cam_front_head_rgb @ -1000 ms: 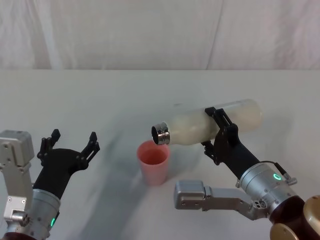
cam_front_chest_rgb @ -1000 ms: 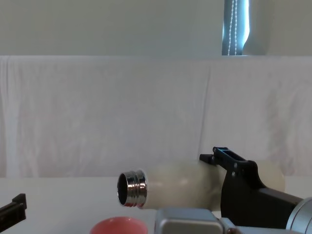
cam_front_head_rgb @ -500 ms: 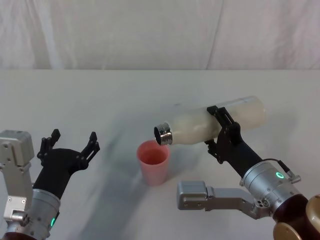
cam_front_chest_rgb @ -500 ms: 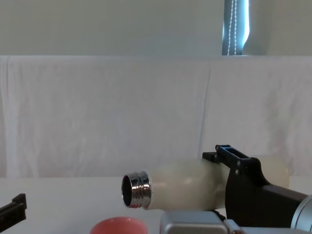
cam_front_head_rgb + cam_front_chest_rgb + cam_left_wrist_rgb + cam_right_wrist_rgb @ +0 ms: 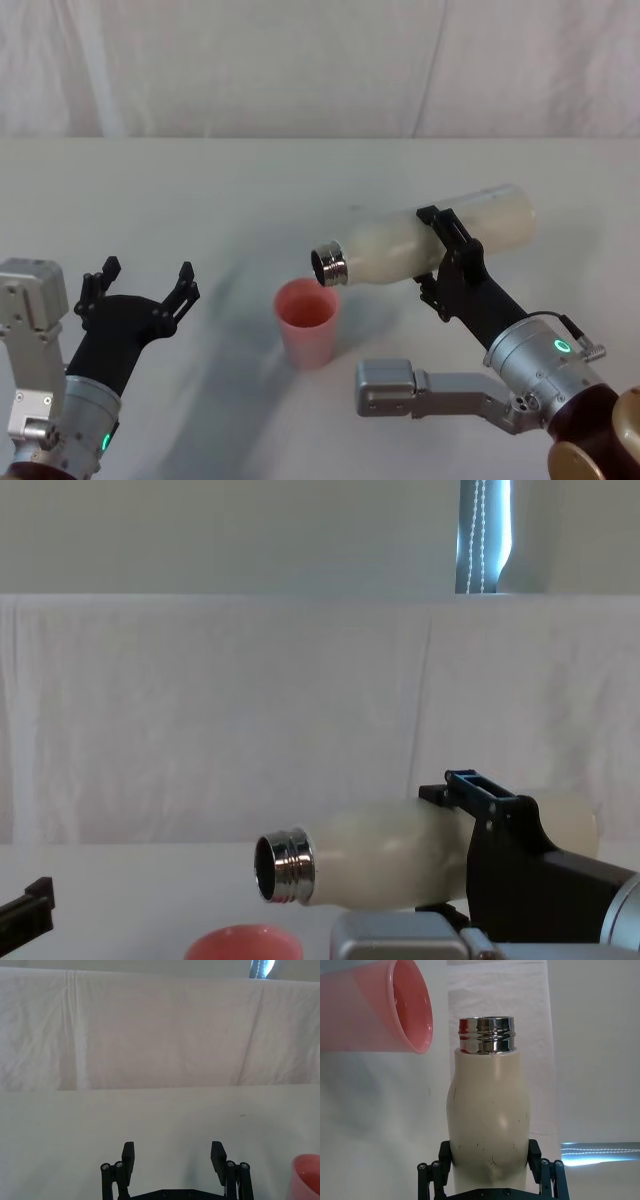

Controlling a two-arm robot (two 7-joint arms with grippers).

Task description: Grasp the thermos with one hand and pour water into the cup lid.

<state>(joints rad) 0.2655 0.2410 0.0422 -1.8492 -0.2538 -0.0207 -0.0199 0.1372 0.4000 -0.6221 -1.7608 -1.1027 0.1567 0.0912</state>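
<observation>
White cloth hangs as a backdrop behind the table; you are looking at the pouring step of the task. One thermos [image 5: 425,248], the largest object, is held almost level above the table by your right gripper [image 5: 447,262], whose jaws are clamped around its cream body near the middle. Its silver neck [image 5: 328,266] points toward your left and sits just above the far right edge of the cup lid. No stream of water can be made out at the mouth, so judge the pour as either not begun or very slight. Your next move calls for tipping the neck lower while keeping the mouth over the opening, slowly enough that water does not overshoot the narrow rim. Two grippers are present: the left gripper [image 5: 139,287] hovers low over the table at your left, well apart from the cup lid, its jaws spread wide and holding nothing. One cup lid, the smallest item, stands upright on the table directly below the thermos mouth.
</observation>
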